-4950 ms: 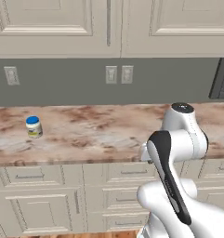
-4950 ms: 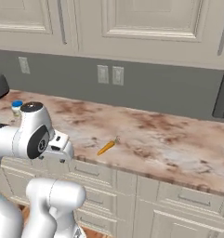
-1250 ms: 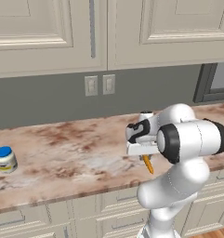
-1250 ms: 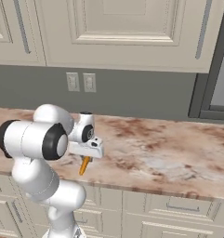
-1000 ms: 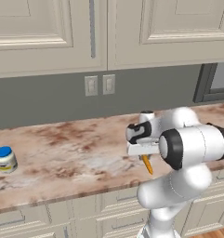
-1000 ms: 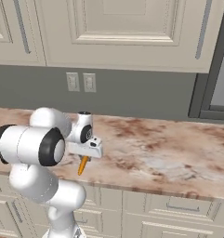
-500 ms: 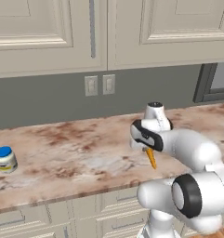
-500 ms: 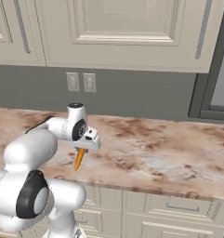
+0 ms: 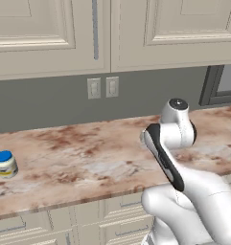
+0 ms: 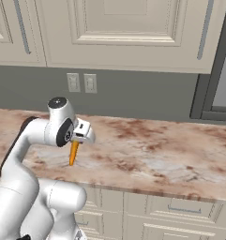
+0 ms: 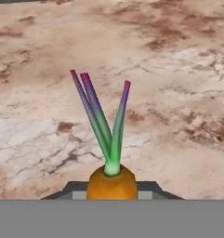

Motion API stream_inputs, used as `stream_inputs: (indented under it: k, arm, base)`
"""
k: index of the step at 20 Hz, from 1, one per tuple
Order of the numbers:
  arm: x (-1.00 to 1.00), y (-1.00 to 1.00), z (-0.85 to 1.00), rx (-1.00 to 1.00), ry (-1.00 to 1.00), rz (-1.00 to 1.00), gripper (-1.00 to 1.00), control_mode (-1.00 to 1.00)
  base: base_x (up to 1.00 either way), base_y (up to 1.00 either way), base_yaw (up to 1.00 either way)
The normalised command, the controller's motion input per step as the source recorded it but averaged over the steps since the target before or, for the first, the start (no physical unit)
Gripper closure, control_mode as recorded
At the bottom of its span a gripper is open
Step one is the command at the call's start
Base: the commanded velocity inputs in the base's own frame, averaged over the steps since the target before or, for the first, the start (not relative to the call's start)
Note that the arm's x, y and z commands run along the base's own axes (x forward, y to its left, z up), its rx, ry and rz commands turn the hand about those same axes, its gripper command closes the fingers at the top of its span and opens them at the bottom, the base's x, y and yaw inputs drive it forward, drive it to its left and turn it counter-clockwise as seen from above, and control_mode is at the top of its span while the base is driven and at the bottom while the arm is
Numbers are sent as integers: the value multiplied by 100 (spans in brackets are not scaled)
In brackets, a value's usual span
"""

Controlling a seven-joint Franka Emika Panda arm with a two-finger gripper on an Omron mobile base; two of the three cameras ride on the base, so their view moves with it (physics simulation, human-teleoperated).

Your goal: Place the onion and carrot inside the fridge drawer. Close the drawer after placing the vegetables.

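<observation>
Orange carrot (image 10: 74,153) hung gripped in the closed end effector (image 10: 78,139), point down (stalks toward the hand camera), above the marbled counter (image 10: 170,159), well right of the blue-lidded jar (image 9: 5,163).

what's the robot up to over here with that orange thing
The white arm's gripper has its jaws shut on a carrot and holds it in the air above the marbled counter, the pointed end hanging down. The hand view shows the carrot's green and purple stalks. A small blue-lidded jar stands far off on the counter. The carrot is not yet in the fridge drawer.
</observation>
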Motion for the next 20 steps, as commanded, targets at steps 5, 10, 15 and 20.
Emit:
stream_inputs:
  k: [5, 10, 15, 20]
  arm:
    - [-34, 0, 63, -2, -23, 1, 100, -100]
    - [-25, 10, 1, -2, -4, 0, 100, -100]
    - [-6, 16, 6, -4, -1, 4, 100, -100]
    - [-79, 0, 67, 0, -6, 0, 100, -100]
  base:
    - [0, 0, 0]
    - [0, 0, 0]
    - [0, 0, 0]
    - [0, 0, 0]
